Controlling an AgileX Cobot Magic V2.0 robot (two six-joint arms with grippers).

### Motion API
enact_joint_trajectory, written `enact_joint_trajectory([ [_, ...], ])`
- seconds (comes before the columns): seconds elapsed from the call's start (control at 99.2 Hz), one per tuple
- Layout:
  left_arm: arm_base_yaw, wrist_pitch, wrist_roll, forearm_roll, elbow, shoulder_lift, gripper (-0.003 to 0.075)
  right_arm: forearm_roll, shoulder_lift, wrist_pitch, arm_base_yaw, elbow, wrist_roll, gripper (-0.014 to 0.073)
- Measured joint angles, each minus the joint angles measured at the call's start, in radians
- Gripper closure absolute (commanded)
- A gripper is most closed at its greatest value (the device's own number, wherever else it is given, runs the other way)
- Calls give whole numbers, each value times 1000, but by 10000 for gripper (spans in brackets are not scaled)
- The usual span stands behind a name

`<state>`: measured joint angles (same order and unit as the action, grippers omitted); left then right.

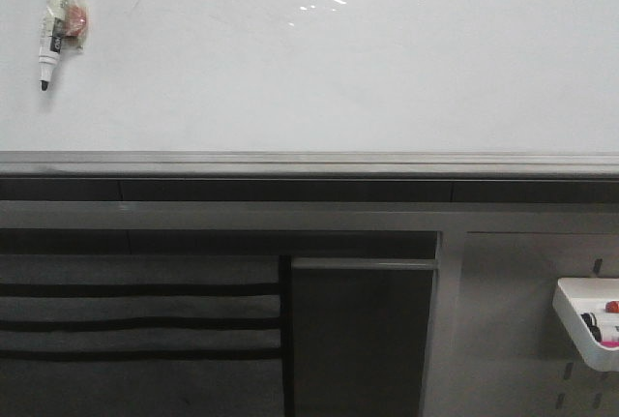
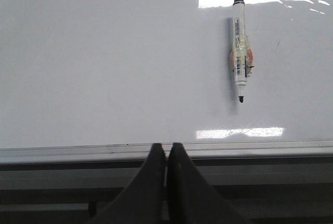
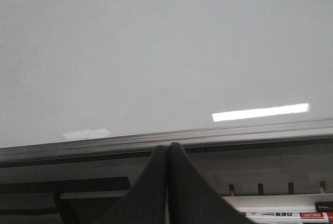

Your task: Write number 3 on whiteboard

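Note:
The whiteboard (image 1: 319,59) is glossy white with glare at its top and a grey metal bottom rail (image 1: 309,161). No number 3 shows on it. A white marker with a black tip (image 1: 55,25) hangs tip-down at the board's upper left; it also shows in the left wrist view (image 2: 240,52). My left gripper (image 2: 166,146) is shut and empty, below the rail and apart from the marker. My right gripper (image 3: 167,147) is shut and empty, also below the rail. Neither gripper shows in the front view.
Below the rail is a dark frame with a grey slatted panel (image 1: 135,320) and a dark panel (image 1: 363,335). A grey pegboard (image 1: 522,330) at the lower right carries a white tray (image 1: 588,320) with markers, one also in the right wrist view (image 3: 283,215).

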<state>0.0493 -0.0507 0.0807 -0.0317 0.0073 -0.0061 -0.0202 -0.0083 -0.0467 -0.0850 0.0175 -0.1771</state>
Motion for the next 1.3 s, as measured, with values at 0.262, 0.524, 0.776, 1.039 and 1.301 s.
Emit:
enact_joint_trajectory([
  [0.262,0,0,0,0,0,0,738,0,0,0,0,0,0,668],
  [0.524,0,0,0,0,0,0,738,0,0,0,0,0,0,668],
  [0.776,0,0,0,0,0,0,738,-13,0,2,0,0,0,668],
  [1.039,0,0,0,0,0,0,738,-104,0,4,0,0,0,668],
  [1.301,0,4,0,0,0,0,738,-108,0,10,0,0,0,668],
])
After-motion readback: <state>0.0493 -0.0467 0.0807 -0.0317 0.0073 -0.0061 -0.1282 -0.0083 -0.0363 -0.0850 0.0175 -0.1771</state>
